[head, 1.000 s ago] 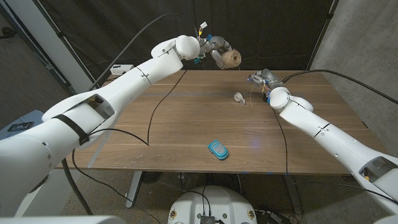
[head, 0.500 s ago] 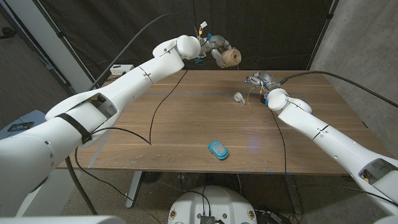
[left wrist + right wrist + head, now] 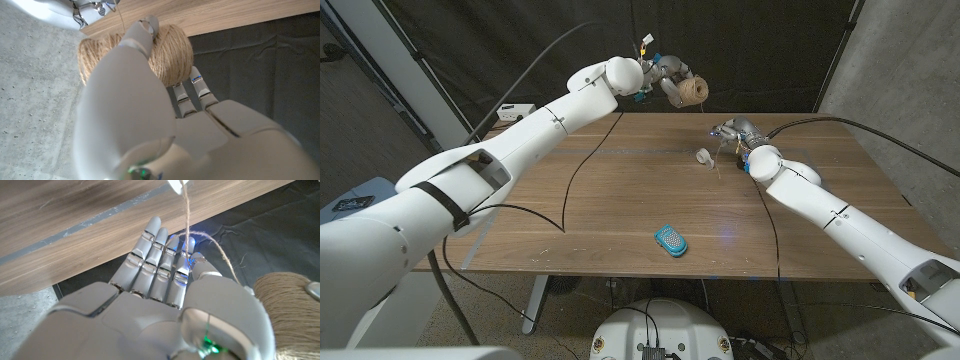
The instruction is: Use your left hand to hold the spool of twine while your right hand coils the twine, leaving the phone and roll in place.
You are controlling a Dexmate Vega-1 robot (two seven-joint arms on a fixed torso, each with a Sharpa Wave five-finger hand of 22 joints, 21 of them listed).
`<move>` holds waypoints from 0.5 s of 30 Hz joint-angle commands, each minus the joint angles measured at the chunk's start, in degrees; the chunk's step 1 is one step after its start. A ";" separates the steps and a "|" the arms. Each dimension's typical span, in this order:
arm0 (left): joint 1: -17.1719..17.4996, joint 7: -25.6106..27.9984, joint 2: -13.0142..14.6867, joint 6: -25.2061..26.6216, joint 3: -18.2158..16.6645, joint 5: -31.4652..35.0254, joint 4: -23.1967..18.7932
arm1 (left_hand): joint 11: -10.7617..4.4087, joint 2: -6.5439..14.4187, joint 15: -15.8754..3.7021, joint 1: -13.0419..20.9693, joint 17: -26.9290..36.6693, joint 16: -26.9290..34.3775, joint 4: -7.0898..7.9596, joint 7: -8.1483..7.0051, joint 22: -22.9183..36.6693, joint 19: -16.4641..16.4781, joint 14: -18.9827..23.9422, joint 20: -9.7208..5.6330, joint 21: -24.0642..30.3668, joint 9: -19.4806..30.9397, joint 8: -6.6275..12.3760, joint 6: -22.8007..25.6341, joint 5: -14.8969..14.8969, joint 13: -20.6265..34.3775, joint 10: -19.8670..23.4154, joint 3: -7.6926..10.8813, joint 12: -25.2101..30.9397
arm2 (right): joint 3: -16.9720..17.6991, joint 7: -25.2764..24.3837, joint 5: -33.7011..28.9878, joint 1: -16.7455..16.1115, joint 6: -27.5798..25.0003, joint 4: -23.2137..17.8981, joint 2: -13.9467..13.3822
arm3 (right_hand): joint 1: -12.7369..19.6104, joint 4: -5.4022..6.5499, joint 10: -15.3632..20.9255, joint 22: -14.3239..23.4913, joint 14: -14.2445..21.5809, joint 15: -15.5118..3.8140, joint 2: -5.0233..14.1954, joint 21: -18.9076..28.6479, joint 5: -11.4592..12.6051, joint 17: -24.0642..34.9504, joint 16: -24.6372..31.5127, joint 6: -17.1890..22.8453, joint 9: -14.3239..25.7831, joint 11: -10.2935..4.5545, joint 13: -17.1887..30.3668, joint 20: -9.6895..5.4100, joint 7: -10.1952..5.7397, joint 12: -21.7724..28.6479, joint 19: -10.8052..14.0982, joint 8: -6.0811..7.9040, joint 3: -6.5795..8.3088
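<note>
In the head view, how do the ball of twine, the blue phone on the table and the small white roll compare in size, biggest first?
1. Spool of twine, held up by the left hand.
2. Phone; it looks about equal to the spool, and it lies nearer the camera, so their order is unsure.
3. Roll, clearly smallest.

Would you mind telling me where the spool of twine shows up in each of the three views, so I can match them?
Head view: the spool of twine sits top centre, held by the left hand above the table's far edge.
Left wrist view: the spool is upper middle, behind the fingers.
Right wrist view: it is at the lower right corner.
Shared landmark: the wooden table.
</note>
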 commanded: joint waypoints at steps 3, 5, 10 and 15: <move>-0.37 1.04 -0.62 -0.16 0.02 -0.31 1.11 | 5.96 6.30 0.76 -2.31 1.89 19.23 0.58 6.30 -0.04 -0.10 3.30 0.35 0.38 3.61 1.61 6.96 0.50 0.78 8.07 0.57 1.33 | -0.39 0.98 -0.03 -1.09 -0.16 -2.79 -1.07 | 0.57 -0.03 0.34 0.12 0.33 -6.25 -0.04 0.33 -0.02 0.32 -0.30 0.61 0.08 -0.07 0.09 -2.05 0.02 -0.14 -0.17 -0.08 -0.19; -0.47 1.14 -0.73 -0.30 0.04 -0.35 1.35 | 5.91 6.29 0.73 -2.32 1.80 19.19 0.58 6.28 -0.04 -0.11 3.32 0.35 0.41 3.62 1.59 6.92 0.51 0.76 8.07 0.57 1.32 | -0.46 1.14 -0.04 -1.17 -0.24 -3.06 -1.12 | 0.58 -0.05 0.37 0.12 0.33 -6.26 -0.06 0.35 -0.03 0.33 -0.30 0.61 0.08 -0.27 0.09 -2.04 -0.02 -0.13 -0.17 -0.08 -0.20; -0.70 1.48 -1.12 -0.78 0.02 -0.53 2.22 | 5.86 6.27 0.64 -2.35 1.75 19.18 0.58 6.27 -0.05 -0.15 3.31 0.38 0.48 3.56 1.54 6.97 0.56 0.75 8.09 0.56 1.32 | -0.79 1.56 -0.27 -1.34 -0.34 -3.64 -1.33 | 0.63 -0.08 0.27 0.11 0.33 -6.31 -0.08 0.39 -0.02 0.34 -0.33 0.58 0.08 -0.32 0.09 -2.01 -0.02 -0.17 -0.17 -0.11 -0.19; -1.00 1.72 -1.58 -1.67 -0.02 -0.83 3.28 | 5.85 6.29 0.72 -2.38 1.71 19.20 0.60 6.34 -0.06 -0.17 3.35 0.36 0.54 3.61 1.53 6.96 0.57 0.73 8.09 0.56 1.31 | -0.95 2.13 -0.31 -1.52 -0.32 -4.24 -1.58 | 0.59 -0.06 0.27 0.11 0.29 -6.17 -0.10 0.39 -0.05 0.41 -0.33 0.54 0.07 0.05 0.09 -1.98 0.07 -0.17 -0.28 -0.13 -0.26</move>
